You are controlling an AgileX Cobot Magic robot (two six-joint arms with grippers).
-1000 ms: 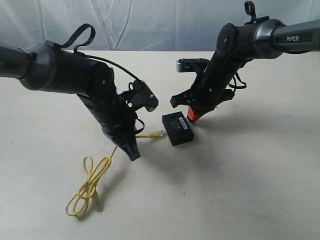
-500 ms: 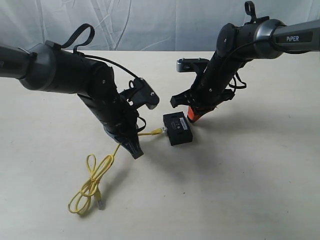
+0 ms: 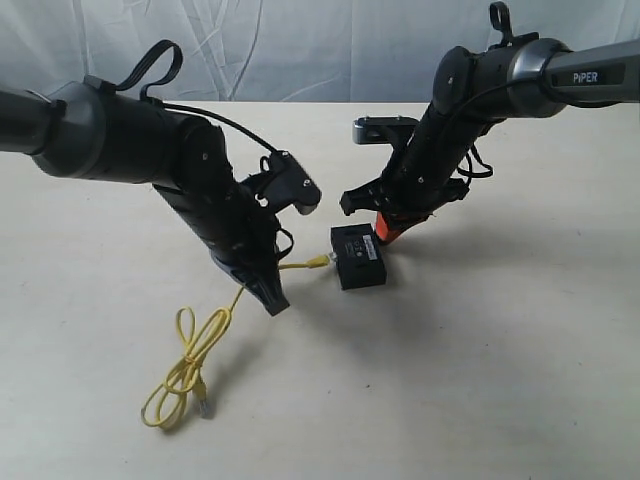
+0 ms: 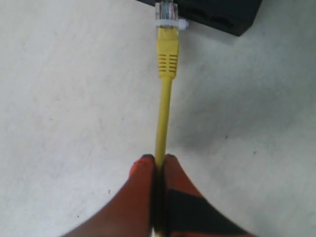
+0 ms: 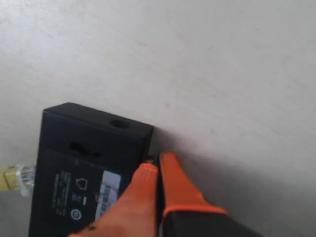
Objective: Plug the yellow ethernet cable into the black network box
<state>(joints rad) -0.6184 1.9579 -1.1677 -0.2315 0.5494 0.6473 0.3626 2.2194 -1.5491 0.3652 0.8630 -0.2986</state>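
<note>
I see a plain cream table [image 3: 520, 380], softly lit. Behind it hangs a wrinkled pale cloth backdrop [image 3: 300, 50].

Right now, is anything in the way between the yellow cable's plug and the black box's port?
Nothing visible. The left gripper pinches the yellow ethernet cable, and its clear plug meets the side of the black network box.

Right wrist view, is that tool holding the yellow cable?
No, the right tool has its tips shut together at the black network box, with the yellow ethernet cable at the box's opposite side.
</note>
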